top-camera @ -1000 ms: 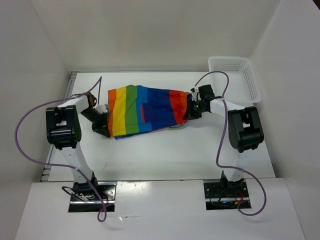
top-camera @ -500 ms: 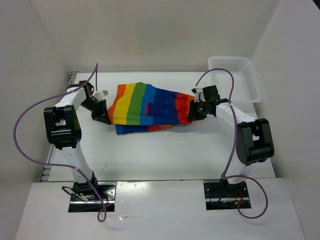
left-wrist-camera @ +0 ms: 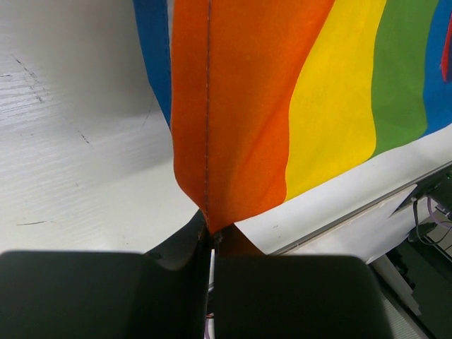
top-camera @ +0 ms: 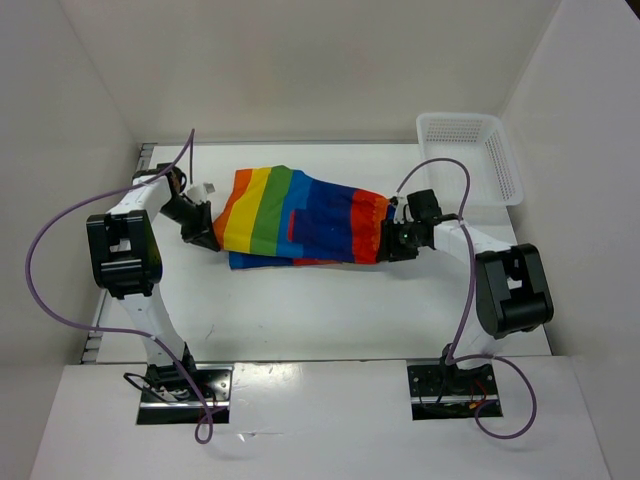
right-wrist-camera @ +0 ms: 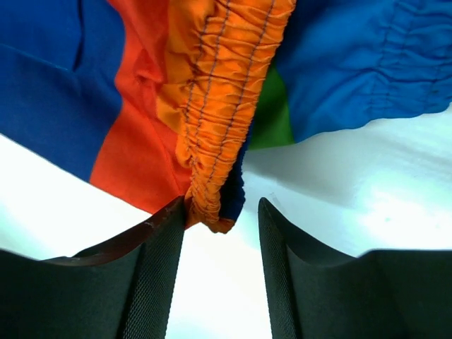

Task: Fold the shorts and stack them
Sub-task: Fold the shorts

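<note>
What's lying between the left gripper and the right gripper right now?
Only the shorts. In the top view they span the stretch from the left gripper, shut on their orange edge, to the right gripper, open at their red end.

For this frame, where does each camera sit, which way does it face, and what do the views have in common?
Top external: above and behind the robot, looking down at the table; left arm, right arm, the shorts and basket show.
Left wrist: on the left arm, looking along the left gripper, shut on the orange edge.
Right wrist: looking along the right gripper, fingers apart at the gathered waistband.
All three share the shorts.
</note>
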Available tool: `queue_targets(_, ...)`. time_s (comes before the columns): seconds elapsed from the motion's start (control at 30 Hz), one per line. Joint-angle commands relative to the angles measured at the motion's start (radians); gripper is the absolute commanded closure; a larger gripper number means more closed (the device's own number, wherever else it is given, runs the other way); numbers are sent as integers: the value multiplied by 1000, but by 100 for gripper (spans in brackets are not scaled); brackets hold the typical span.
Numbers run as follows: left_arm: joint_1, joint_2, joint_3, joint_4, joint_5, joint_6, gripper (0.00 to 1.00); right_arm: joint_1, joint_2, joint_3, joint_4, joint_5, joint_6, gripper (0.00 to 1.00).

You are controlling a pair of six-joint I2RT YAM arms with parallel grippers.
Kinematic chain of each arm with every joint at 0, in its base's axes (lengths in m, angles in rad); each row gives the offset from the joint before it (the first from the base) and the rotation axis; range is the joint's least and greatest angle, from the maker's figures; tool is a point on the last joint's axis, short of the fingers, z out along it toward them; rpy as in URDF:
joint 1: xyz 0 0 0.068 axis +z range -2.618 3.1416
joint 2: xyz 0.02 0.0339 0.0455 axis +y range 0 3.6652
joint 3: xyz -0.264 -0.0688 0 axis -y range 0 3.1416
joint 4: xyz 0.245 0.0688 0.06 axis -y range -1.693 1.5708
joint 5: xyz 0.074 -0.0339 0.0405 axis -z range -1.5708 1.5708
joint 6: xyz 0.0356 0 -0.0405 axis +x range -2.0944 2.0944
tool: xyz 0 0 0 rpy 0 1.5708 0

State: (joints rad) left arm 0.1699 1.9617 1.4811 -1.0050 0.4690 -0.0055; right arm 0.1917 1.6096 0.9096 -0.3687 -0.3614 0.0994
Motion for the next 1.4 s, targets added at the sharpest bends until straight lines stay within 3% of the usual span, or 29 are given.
queue_targets(0.0, 8, -18, -4, -14, 3, 6, 100, -8, -62, -5, 62, -42, 52, 50)
queue_targets(0.13, 8, -18, -4, -14, 13, 6, 100, -8, -50, 26, 73, -11, 50, 50)
queue_targets(0.23, 8, -18, -13, -14, 13, 6, 100, -8, -50, 48, 73, 10, 37, 55)
queue_targets(0.37, 8, -18, -22, -14, 22, 6, 100, -8, -39, 48, 83, -37, 46, 70)
queue_targets(0.47, 8, -18, 4, -14, 42, 6, 100, -8, -39, 48, 93, -12, 46, 92)
queue_targets(0.53, 8, -18, 37, -40, 58, 6, 100, -8, -39, 90, 82, 13, 28, 100)
queue_targets(0.67, -1, -102, 171, -96, 212, 6, 100, -41, -39, 277, -36, -29, -90, 100)
queue_targets(0.73, -53, -141, 209, -118, 272, 6, 100, -84, -39, 383, -112, -117, -99, 100)
queue_targets(0.83, -137, -182, 188, -118, 332, 6, 100, -153, -39, 416, -128, -99, -125, 100)
queue_targets(1.03, -242, -60, 6, -71, 240, 6, 100, -166, -39, 287, -118, -4, -125, 100)
queue_targets(1.1, -242, -35, -54, -26, 127, 6, 100, -166, -39, 262, -89, 63, -125, 100)
queue_targets(1.37, -231, -57, -114, 105, -20, 6, 100, -166, -39, 157, -39, 174, -135, 100)
